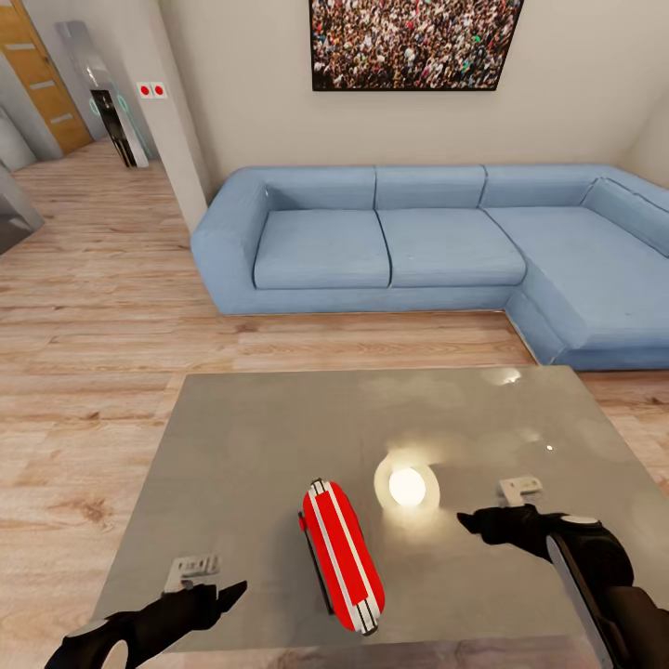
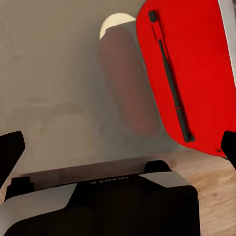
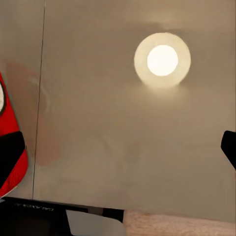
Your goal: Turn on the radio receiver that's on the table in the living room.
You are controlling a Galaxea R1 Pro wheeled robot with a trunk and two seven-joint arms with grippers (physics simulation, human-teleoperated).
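Radio receiver [image 1: 342,556] stands on its long edge near the table's [image 1: 242,446] front edge, white-striped edge up, between the two arms. Table sits in the living room, blue sofa [image 1: 437,251] and crowd picture [image 1: 413,42] behind it, wood floor [image 1: 102,307] around. A round lamp reflection [image 1: 407,486] glows on the glossy top just beside the radio.

Left gripper [image 1: 218,595] hovers low at the near-left of the radio, close but not touching; left wrist view shows the red face [image 2: 196,73] with its thin dark antenna [image 2: 169,73], finger tips [image 2: 10,152] wide apart, nothing between them. Right gripper [image 1: 478,525] hangs over the table on the radio's other side, apart from it; right wrist view catches the red body [image 3: 10,162] at the frame edge, jaws look apart and empty too.

Step in hand, as judged: approach still under way, pre-contact. Radio looks untouched and not yet switched on. Next move likely calls for one gripper to close the gap and press the radio's switch; the switch itself cannot be made out. The radio balances on a narrow edge, so a sideways push could tip it; bracing with the other gripper may help.
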